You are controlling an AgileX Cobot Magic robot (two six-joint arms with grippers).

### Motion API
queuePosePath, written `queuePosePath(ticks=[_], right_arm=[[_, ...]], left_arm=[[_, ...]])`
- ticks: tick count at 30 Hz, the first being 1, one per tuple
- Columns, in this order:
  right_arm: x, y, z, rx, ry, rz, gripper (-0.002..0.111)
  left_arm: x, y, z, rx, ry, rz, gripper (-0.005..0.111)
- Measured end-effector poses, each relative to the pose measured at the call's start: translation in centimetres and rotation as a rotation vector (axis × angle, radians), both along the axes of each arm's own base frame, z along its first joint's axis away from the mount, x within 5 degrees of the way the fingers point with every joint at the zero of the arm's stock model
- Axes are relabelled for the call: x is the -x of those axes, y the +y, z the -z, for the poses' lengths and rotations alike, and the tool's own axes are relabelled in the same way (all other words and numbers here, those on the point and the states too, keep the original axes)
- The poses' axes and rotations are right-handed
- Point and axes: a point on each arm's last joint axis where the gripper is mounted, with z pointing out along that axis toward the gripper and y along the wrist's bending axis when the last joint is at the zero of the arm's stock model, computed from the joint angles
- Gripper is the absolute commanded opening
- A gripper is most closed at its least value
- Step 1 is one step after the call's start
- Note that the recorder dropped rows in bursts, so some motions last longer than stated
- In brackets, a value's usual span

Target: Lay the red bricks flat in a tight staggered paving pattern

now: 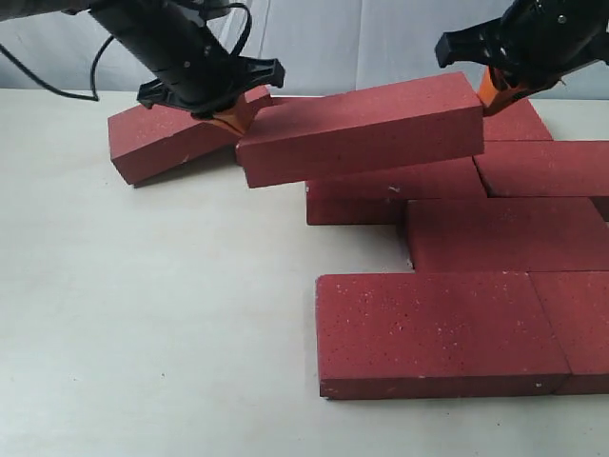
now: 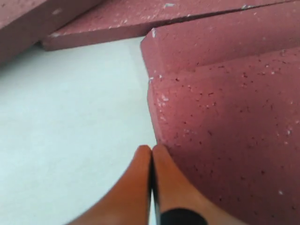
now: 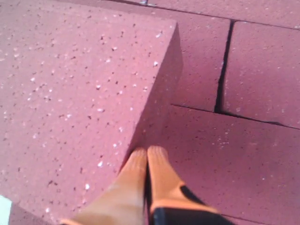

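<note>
Rough, matt, white-speckled red bricks (image 1: 433,328); smooth table (image 1: 152,333).

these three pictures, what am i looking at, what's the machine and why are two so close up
It is a robot with two arms. The wide picture is from a camera off the arms; each close-up is from a camera on one arm's wrist.

Dark red bricks lie flat on a pale table, partly fitted into a staggered pattern. The left end effector and right end effector, both with orange fingers pressed shut, sit at opposite ends of a tilted brick. They seem to press it from both ends rather than grip it. Another brick lies tilted, one end propped on a brick of the back row, at the left.
</note>
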Motion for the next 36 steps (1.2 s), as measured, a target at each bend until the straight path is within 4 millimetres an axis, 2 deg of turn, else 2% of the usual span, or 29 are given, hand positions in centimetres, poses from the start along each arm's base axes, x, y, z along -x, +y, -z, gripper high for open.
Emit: queuePosePath(ticks=[7,11,17,25,36], right_arm=[[1.9,4.5,-0.2,0.01,0.015,-0.076,-0.001],[2.9,7.0,-0.2,0.003,0.006,-0.115,-0.001],[3.6,10.8,1.0,-0.021,-0.007,-0.175,-0.001],[2.7,14.2,5.2,-0.04,0.045,-0.195,-0.001],[1.8,16.7,11.8,0.007,0.135,-0.214,-0.001]], left_arm=[[4.3,3.2,-0.8,-0.127,-0.067,0.009,0.0],[5.8,5.7,-1.4,-0.147,-0.097,-0.035,0.0],[7.2,9.4,-0.1,-0.173,-0.078,-0.115,0.0],[7.9,12.6,3.1,-0.209,-0.064,-0.179,0.0],[8.8,13.7,6.2,-0.212,-0.157,-0.263,0.0]])
